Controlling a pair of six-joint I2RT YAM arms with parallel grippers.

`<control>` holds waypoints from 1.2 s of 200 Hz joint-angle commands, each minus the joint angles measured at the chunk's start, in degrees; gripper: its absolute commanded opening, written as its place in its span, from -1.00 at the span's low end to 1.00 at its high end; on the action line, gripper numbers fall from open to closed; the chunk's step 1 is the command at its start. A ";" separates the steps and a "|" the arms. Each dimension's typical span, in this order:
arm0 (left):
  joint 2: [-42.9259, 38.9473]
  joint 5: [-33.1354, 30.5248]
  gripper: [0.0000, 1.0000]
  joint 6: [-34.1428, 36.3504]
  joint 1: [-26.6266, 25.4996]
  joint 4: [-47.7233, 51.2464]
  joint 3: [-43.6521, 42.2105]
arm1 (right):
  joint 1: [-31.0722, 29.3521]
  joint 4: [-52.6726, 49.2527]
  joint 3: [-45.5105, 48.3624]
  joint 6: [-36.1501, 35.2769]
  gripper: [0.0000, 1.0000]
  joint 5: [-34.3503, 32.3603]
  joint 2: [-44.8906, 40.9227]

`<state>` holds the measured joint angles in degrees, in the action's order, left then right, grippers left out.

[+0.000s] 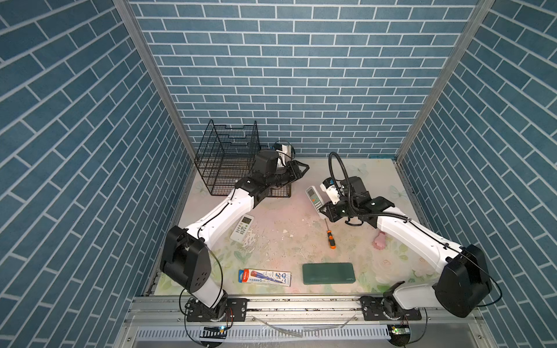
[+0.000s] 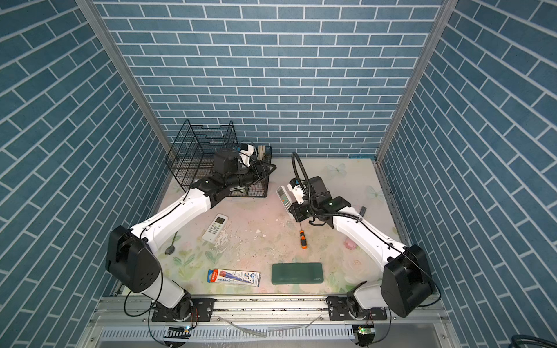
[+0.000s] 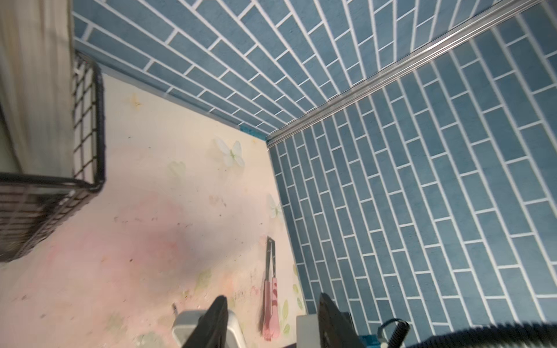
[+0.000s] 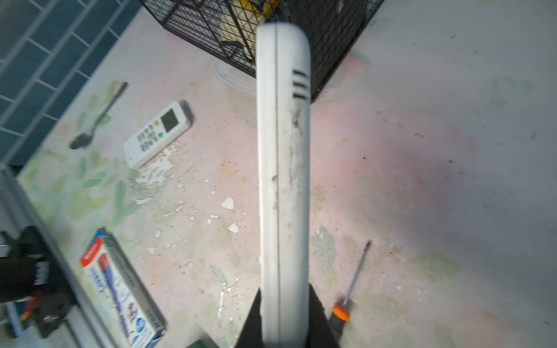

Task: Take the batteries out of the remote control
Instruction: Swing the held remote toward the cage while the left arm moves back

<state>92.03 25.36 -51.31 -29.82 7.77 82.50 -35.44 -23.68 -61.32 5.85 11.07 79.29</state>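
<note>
The white remote control (image 4: 283, 150) is clamped edge-on between the fingers of my right gripper (image 4: 284, 301), which is shut on its lower end. In both top views it is held tilted above the table (image 1: 313, 197) (image 2: 283, 195), right of centre, with the right gripper (image 1: 324, 211) under it. My left gripper (image 1: 301, 168) (image 3: 272, 301) stands open over the back of the table beside the low wire basket, with nothing between its fingers. Yellow and dark shapes show through the basket mesh (image 4: 238, 27); I cannot tell whether they are the batteries.
A tall wire rack (image 1: 226, 156) stands at the back left. A second white remote (image 1: 242, 228), a screwdriver (image 1: 330, 236), a green case (image 1: 328, 273), a marker box (image 1: 265, 277), a spoon (image 2: 170, 247) and pink tongs (image 3: 269, 289) lie on the table.
</note>
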 commanded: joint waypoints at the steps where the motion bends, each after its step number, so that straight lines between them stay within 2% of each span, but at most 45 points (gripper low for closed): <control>1: 2.32 1.65 0.03 1.97 1.33 22.53 5.39 | -2.92 3.23 0.10 -6.29 -1.00 -15.77 -0.66; 39: 3.69 2.36 0.05 0.42 1.77 33.22 11.80 | -7.39 7.56 2.24 -10.76 -1.00 -25.14 -2.50; 70: 5.03 7.56 0.07 -5.39 1.94 30.85 11.10 | -10.05 9.62 3.31 -14.35 -1.00 -28.21 -3.09; 107: 5.36 8.82 0.06 -6.65 1.88 31.03 12.13 | -12.39 9.99 3.33 -15.61 -1.00 -30.48 -2.66; 136: 5.69 11.49 0.11 -10.12 2.00 27.24 9.91 | -14.32 10.06 2.74 -16.63 -1.00 -31.98 -2.17; 191: 7.44 12.58 0.08 -11.13 2.55 25.90 9.83 | -16.80 9.88 2.09 -17.90 -1.00 -33.73 -1.68; 240: 8.50 14.09 -0.07 -11.53 3.00 25.94 9.17 | -18.65 11.70 2.56 -20.79 -1.00 -36.34 -2.12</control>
<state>100.03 38.15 -62.85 -27.42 33.87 92.42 -53.21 -14.98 -59.59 -11.18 -22.41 77.82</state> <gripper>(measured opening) 0.479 0.178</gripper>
